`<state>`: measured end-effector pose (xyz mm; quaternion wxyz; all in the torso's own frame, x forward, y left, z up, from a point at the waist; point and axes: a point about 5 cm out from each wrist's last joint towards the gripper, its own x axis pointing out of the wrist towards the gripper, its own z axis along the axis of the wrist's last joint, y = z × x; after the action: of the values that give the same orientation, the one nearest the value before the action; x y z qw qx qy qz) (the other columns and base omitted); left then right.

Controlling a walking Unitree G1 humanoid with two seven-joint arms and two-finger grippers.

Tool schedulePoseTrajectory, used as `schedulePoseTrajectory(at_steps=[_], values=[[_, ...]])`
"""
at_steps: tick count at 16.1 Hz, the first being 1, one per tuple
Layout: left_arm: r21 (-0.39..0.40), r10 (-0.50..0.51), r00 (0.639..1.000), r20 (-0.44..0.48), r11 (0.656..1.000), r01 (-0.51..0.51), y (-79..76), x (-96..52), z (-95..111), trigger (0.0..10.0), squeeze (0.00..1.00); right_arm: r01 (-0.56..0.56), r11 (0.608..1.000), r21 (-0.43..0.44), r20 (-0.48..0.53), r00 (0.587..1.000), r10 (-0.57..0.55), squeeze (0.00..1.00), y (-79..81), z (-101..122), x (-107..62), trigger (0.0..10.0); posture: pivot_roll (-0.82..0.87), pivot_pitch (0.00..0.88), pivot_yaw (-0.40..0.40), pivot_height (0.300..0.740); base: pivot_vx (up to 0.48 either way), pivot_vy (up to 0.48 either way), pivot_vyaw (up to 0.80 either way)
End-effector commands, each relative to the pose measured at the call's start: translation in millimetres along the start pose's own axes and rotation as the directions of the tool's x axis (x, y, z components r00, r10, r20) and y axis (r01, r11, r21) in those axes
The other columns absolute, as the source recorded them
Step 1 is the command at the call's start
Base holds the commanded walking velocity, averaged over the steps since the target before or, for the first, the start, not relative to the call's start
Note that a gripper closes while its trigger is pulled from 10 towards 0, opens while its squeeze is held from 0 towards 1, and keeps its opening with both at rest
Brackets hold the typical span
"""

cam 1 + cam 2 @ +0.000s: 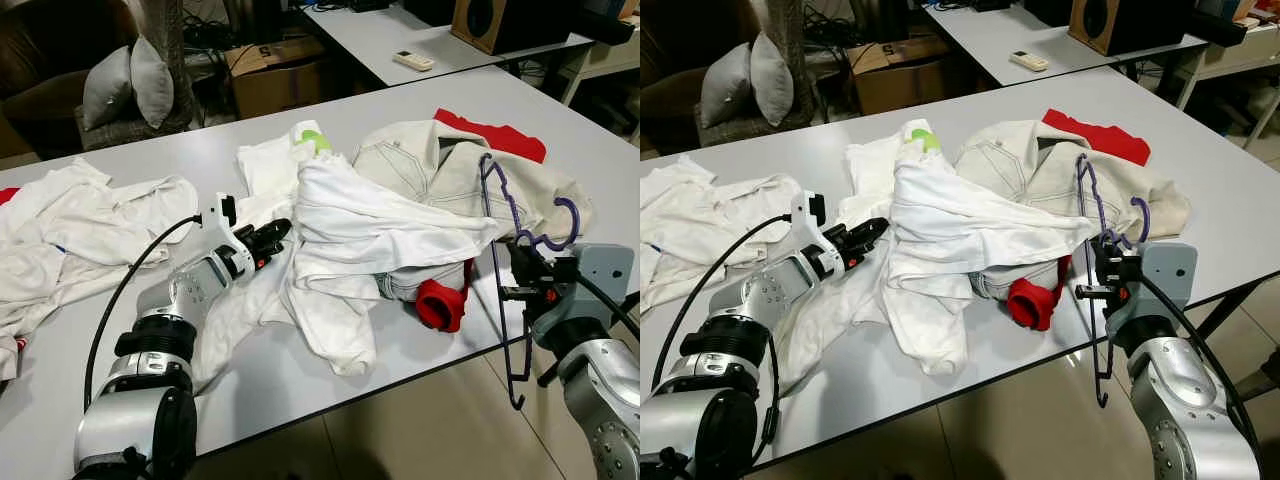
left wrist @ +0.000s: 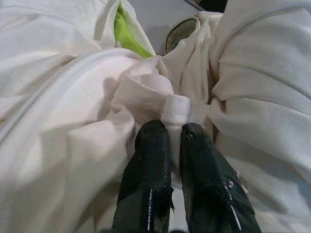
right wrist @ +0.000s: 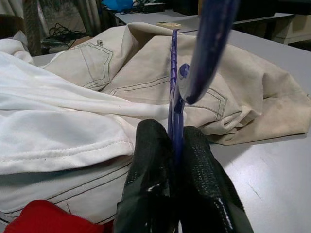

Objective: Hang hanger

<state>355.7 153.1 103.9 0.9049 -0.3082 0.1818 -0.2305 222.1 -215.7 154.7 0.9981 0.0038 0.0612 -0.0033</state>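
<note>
A purple wire hanger [image 1: 512,268] stands upright at the table's near right edge, its hook [image 1: 566,222] beside the cream jeans [image 1: 432,160]. My right gripper [image 1: 522,262] is shut on the hanger's neck [image 3: 174,104], its black fingers [image 3: 150,179] pinching the wire. A white shirt [image 1: 375,228] lies over the pile in the middle of the table. My left gripper [image 1: 274,237] is shut on a folded white hem [image 2: 175,110] of another cloth, at the shirt's left side.
More white clothes [image 1: 75,225] lie at the table's [image 1: 300,370] left. A red garment [image 1: 440,303] pokes out near the front edge, another red cloth [image 1: 495,134] behind the jeans. A second table holds a remote [image 1: 412,60]; cushions [image 1: 130,80] sit behind.
</note>
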Motion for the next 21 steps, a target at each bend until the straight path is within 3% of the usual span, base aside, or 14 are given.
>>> schedulePoseTrajectory(at_steps=[1,3,5,7,8,11,13,14,17,18,19,21], values=[[0.018,-0.001,1.000,0.014,1.000,0.001,-1.7,1.8,7,0.0,0.00,-0.027,1.000,-0.004,-0.018,0.999,0.027,0.00,3.4,-1,0.6,10.0,-0.08,0.000,0.089,0.740,0.000,0.000,0.00],[0.032,0.007,0.999,0.039,0.999,-0.008,-1.8,1.8,11,0.0,0.00,-0.030,1.000,-0.005,-0.020,0.999,0.030,0.00,4.0,-1,0.7,10.0,-0.08,0.000,0.088,0.740,0.000,0.000,0.00],[0.052,0.028,0.992,0.121,0.998,-0.034,-3.3,1.5,29,0.0,0.00,-0.031,1.000,-0.004,-0.022,0.999,0.030,0.00,4.7,-2,-0.2,10.0,-0.08,0.000,0.088,0.740,0.000,0.000,0.00],[0.095,0.019,0.972,0.236,0.995,-0.043,-13.9,3.0,67,0.0,0.00,-0.028,1.000,-0.002,-0.018,0.999,0.028,0.00,5.0,-2,1.2,10.0,-0.08,0.000,0.089,0.740,0.000,0.000,0.00],[0.139,0.001,0.942,0.336,0.989,-0.050,-28.7,2.3,104,0.0,0.00,-0.030,1.000,-0.001,-0.011,1.000,0.030,0.00,5.5,0,3.8,10.0,-0.07,0.000,0.090,0.740,0.000,0.000,0.00],[0.234,-0.113,0.871,0.478,0.972,-0.003,-66.4,-4.0,165,0.0,0.00,-0.037,0.999,-0.002,-0.004,0.999,0.037,0.00,7.3,0,6.5,10.0,-0.07,0.000,0.089,0.740,0.000,0.000,0.00],[0.315,-0.288,0.759,0.584,0.942,0.115,-112.3,-17.8,214,0.0,0.00,-0.038,0.999,-0.003,0.005,0.999,0.038,0.00,7.3,2,8.5,10.0,-0.07,0.000,0.090,0.740,0.000,0.000,0.00],[0.321,-0.312,0.741,0.595,0.937,0.137,-118.3,-20.4,220,0.0,0.00,-0.037,0.999,-0.003,0.007,0.999,0.038,0.00,7.3,3,8.8,10.0,-0.07,0.000,0.090,0.740,0.000,0.000,0.00],[0.406,-0.501,0.573,0.648,0.864,0.297,-168.4,-46.7,261,0.0,0.00,-0.028,1.000,0.000,0.024,0.999,0.028,0.00,6.3,5,11.9,10.0,-0.06,0.000,0.091,0.740,0.000,0.000,0.00],[0.414,-0.522,0.568,0.637,0.852,0.319,-172.4,-49.0,264,0.0,0.00,-0.029,1.000,0.000,0.024,0.999,0.029,0.00,7.5,5,12.5,10.0,-0.06,0.000,0.091,0.740,0.000,0.000,0.00],[0.446,-0.533,0.615,0.582,0.841,0.306,-171.6,-46.2,259,0.0,0.00,-0.033,0.999,0.002,0.025,0.999,0.033,0.00,8.7,5,12.5,10.0,-0.05,0.000,0.088,0.740,0.000,0.000,0.00],[0.523,-0.516,0.787,0.337,0.798,0.299,-154.8,-26.5,220,0.0,0.00,-0.073,0.997,0.017,0.058,0.996,0.072,0.00,14.9,10,11.2,10.0,-0.05,0.000,0.084,0.740,0.000,0.000,0.00]])
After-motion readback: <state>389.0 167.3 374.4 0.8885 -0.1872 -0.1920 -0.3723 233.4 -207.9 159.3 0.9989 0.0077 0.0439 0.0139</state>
